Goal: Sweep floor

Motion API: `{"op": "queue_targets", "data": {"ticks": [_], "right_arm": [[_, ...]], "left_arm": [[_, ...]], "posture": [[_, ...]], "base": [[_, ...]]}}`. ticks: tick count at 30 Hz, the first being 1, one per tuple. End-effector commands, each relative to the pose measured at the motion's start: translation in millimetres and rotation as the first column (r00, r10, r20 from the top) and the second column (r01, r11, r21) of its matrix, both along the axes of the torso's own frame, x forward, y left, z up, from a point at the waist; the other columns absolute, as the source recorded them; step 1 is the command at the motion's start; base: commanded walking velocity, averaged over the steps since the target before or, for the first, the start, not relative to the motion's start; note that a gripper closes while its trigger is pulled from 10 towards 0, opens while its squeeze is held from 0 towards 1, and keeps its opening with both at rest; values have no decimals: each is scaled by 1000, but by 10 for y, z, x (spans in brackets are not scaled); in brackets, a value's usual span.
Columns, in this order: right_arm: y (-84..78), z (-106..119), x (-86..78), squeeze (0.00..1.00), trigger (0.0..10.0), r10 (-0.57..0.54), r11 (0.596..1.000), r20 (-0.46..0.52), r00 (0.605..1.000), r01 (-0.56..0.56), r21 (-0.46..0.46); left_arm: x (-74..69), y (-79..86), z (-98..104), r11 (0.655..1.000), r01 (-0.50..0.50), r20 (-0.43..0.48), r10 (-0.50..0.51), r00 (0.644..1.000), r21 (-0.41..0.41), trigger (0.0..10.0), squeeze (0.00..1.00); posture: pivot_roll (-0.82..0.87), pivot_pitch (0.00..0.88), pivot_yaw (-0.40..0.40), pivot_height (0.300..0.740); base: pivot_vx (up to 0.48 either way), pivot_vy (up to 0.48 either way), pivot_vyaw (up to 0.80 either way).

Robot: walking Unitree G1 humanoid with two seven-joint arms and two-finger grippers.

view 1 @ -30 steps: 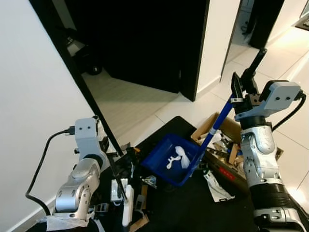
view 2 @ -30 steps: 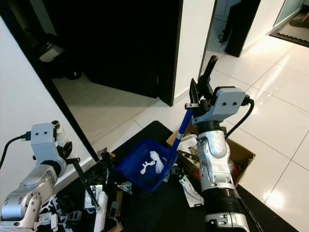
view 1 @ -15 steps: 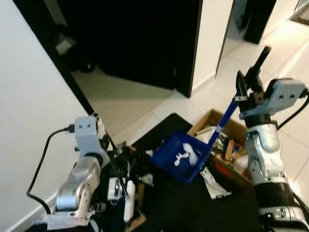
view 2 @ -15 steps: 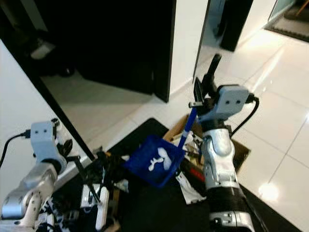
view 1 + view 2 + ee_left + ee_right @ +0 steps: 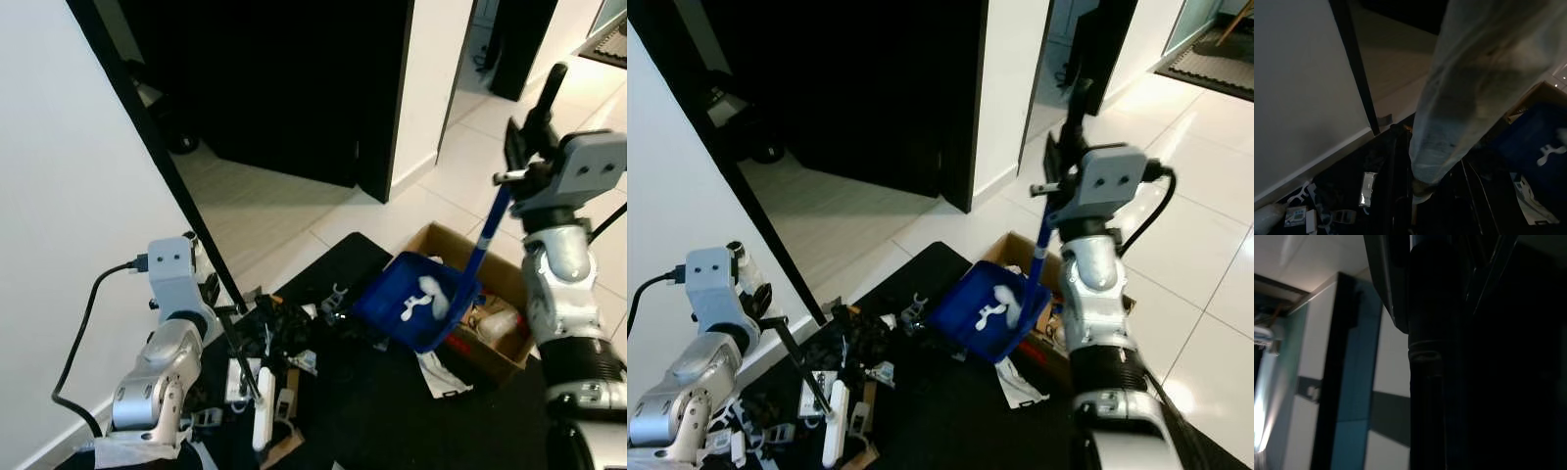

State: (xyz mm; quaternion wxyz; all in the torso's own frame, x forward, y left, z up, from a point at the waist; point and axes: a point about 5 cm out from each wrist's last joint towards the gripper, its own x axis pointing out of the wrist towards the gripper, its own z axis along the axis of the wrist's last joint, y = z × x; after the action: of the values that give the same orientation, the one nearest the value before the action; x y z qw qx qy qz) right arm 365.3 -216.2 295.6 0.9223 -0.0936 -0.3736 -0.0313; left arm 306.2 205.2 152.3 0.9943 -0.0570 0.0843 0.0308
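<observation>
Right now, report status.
Right gripper shut on blue dustpan handle, white scraps inside, by cardboard box. Left gripper holds brush over floor clutter.

Right arm is raised up high, right gripper [image 5: 529,147] with fingers clamped tight around a pole. Left arm sits low and bent, left gripper [image 5: 227,318] closed around a thin rod.

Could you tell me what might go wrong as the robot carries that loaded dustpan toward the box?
The blue dustpan hangs tilted from its long handle in the right gripper, so the white scraps could slide out before it is over the cardboard box.

The pan's lower edge sits near the box wall and might knock it.

The left gripper holds a broom amid clutter on the black mat, which it could scatter.
</observation>
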Motion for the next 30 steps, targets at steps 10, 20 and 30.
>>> {"op": "queue_targets", "data": {"ticks": [10, 20, 30], "right_arm": [[163, 300, 169, 0, 10000, -121, 919, 79, 989, 142, -367], [599, 180, 285, 0, 10000, -74, 745, 97, 993, 120, -656], [915, 81, 259, 0, 10000, 33, 612, 145, 989, 94, -785]], "left_arm": [[-90, 93, -22, 1000, -22, 10, 22, 1000, 15, 10000, 0], [-243, 193, -63, 997, -66, 11, 66, 998, 26, 10000, 0], [-335, 224, -99, 996, -92, 5, 92, 996, 21, 10000, 0]], "posture": [[138, 192, 113, 740], [192, 196, 71, 740], [196, 206, 52, 740]], "base": [[0, 0, 0], [0, 0, 0], [0, 0, 0]]}}
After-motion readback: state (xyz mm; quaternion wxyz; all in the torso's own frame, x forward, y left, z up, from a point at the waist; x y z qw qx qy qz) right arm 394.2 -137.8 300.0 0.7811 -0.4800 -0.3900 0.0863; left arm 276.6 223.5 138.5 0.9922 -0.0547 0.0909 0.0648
